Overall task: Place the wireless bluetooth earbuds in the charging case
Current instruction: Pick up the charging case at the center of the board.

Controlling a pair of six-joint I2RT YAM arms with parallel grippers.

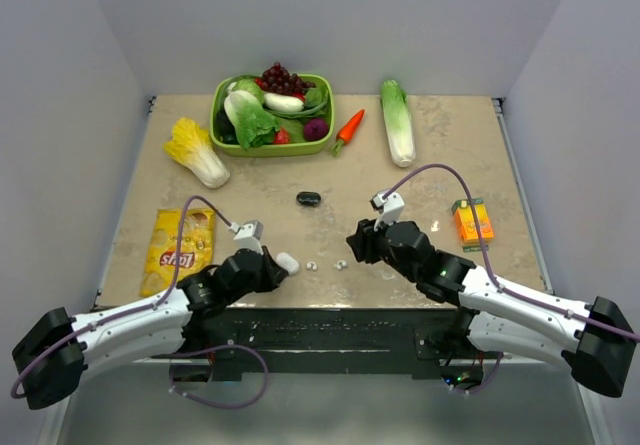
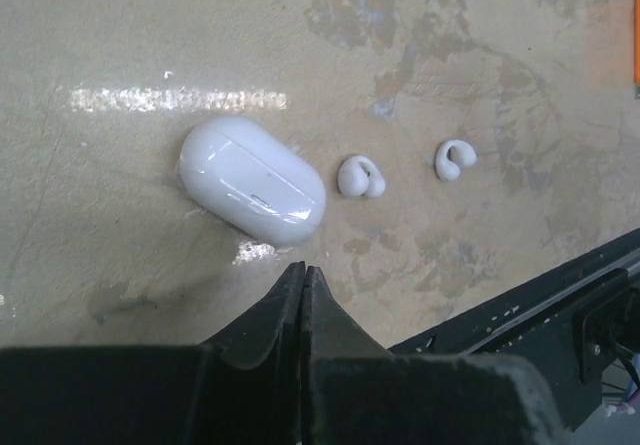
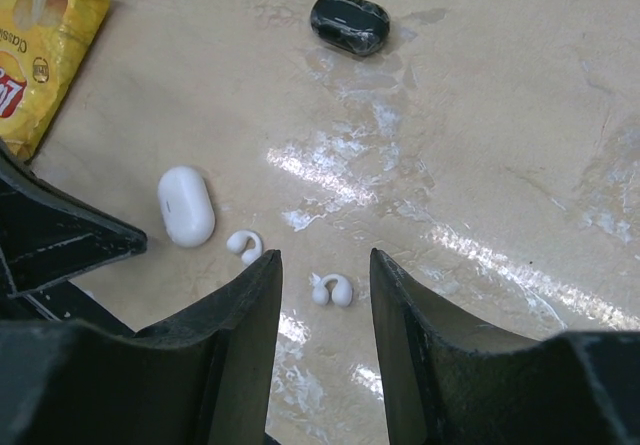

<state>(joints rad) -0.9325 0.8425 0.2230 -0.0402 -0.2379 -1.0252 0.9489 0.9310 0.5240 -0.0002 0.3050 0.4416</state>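
The white oval charging case [image 1: 287, 262] lies closed on the table near the front edge; it also shows in the left wrist view [image 2: 252, 178] and the right wrist view [image 3: 186, 205]. Two tiny white earbuds lie to its right: one [image 1: 312, 265] [image 2: 360, 177] [image 3: 244, 246] close to the case, the other [image 1: 340, 264] [image 2: 455, 158] [image 3: 332, 289] farther right. My left gripper [image 2: 303, 267] is shut and empty, its tips just short of the case. My right gripper [image 3: 322, 257] is open and empty, above the table, with the farther bud showing between its fingers.
A small black case [image 1: 308, 199] lies mid-table. A yellow chip bag [image 1: 179, 249] lies at the left, an orange juice box [image 1: 472, 221] at the right. A green bowl of vegetables [image 1: 272, 113], a carrot [image 1: 347, 130] and cabbages [image 1: 398, 121] are at the back.
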